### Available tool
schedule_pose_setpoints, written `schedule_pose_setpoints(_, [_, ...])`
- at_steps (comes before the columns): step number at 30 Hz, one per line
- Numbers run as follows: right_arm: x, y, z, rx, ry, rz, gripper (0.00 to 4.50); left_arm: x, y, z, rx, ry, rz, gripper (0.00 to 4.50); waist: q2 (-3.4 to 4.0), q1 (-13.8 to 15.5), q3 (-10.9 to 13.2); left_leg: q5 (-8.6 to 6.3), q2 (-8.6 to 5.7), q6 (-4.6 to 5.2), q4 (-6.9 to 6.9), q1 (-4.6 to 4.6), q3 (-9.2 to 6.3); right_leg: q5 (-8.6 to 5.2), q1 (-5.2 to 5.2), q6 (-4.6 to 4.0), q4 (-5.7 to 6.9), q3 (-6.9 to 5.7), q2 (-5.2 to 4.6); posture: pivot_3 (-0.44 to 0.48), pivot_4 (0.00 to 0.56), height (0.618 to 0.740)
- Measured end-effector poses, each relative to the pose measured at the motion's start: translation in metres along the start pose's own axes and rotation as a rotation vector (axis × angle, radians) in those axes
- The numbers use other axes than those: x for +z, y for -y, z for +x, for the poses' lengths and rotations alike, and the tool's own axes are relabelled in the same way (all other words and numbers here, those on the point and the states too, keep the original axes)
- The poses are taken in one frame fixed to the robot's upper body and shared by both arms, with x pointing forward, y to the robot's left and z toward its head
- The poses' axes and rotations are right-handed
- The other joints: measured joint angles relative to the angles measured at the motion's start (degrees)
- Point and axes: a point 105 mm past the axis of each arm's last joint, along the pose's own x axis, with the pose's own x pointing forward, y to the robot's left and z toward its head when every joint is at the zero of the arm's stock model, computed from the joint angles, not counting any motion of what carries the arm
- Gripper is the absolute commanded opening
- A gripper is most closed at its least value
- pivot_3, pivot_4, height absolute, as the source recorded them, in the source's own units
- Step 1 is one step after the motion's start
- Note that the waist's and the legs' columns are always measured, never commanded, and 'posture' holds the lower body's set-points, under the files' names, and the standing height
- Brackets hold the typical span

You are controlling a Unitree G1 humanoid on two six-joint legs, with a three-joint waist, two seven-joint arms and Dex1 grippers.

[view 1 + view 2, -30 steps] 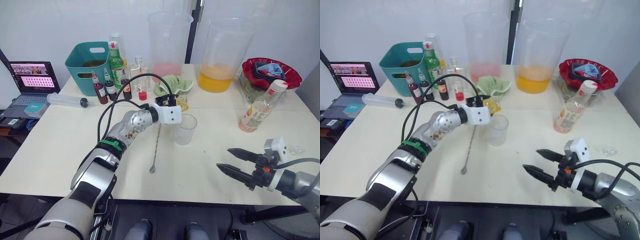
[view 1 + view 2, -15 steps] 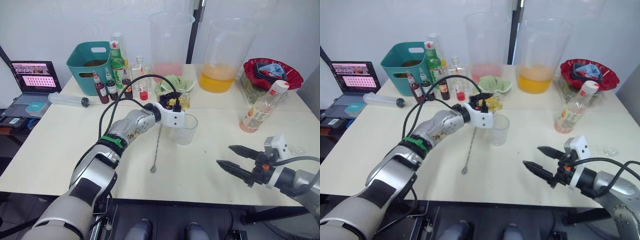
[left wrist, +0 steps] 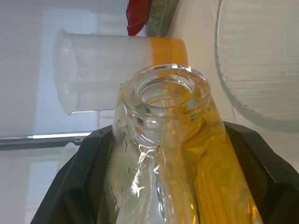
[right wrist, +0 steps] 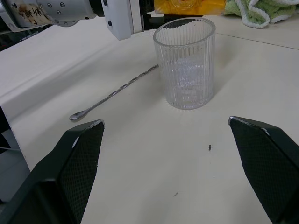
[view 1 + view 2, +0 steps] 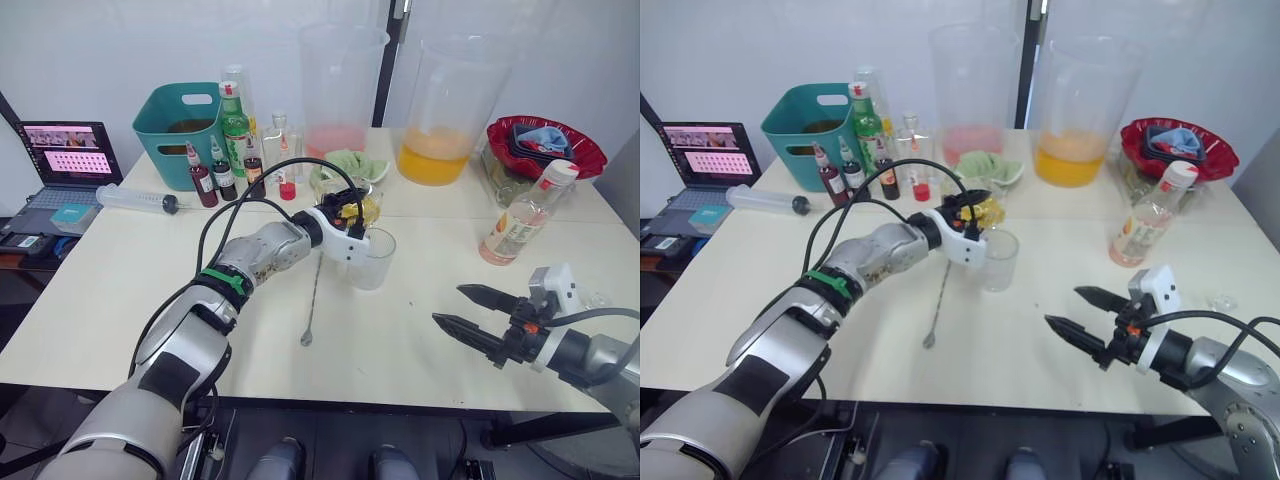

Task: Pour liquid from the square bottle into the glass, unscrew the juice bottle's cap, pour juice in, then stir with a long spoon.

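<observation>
Leftmost, a laptop (image 5: 62, 160) is sitting off the table's (image 5: 100, 300) edge at about 9 o'clock, with a syringe (image 5: 135, 200) lying on the tabletop beside it. A teal basket (image 5: 175, 130) is standing at about 11 o'clock, with a green bottle (image 5: 233, 118) and small dark-red sauce bottles (image 5: 200, 178) grouped just beside it.

Toward the centre, the left gripper (image 5: 350, 213) is clamping the square bottle (image 5: 352, 208), its black fingers (image 3: 84, 186) pressing both sides of the glass body; the bottle is tilting with its open neck toward the glass (image 5: 369, 258), and yellow liquid is lying along its lower side. The glass is standing upright at the table's middle, just beside the bottle's mouth. The long spoon (image 5: 313, 295) is lying flat at the glass's 8 o'clock, bowl toward the near edge, apart from the glass. A green cloth (image 5: 350, 165) is resting at the glass's 12 o'clock, in front of two large beakers (image 5: 440, 110).

Rightward, the juice bottle (image 5: 520, 215) is standing capped at about 2 o'clock, its cap (image 5: 556, 172) on top, in front of a red bowl (image 5: 545, 145). The right gripper (image 5: 478, 315) is hovering at about 4 o'clock, fingers spread wide and holding nothing.
</observation>
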Motion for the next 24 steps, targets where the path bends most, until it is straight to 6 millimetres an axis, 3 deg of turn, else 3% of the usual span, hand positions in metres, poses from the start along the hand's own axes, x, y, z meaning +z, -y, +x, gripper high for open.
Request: schedule_pose_setpoints(24, [0.0056, 0.0008, 0.003, 0.003, 0.016, -0.015, 4.5, 0.0038, -0.003, 0.0013, 0.031, 0.028, 0.159, 2.81, 0.0, -0.02, 0.0, 0.0, 0.0, 0.0, 0.01, -0.02, 0.01, 0.0, -0.02, 0.0, 0.01, 0.0, 0.0, 0.0, 0.15, 0.74])
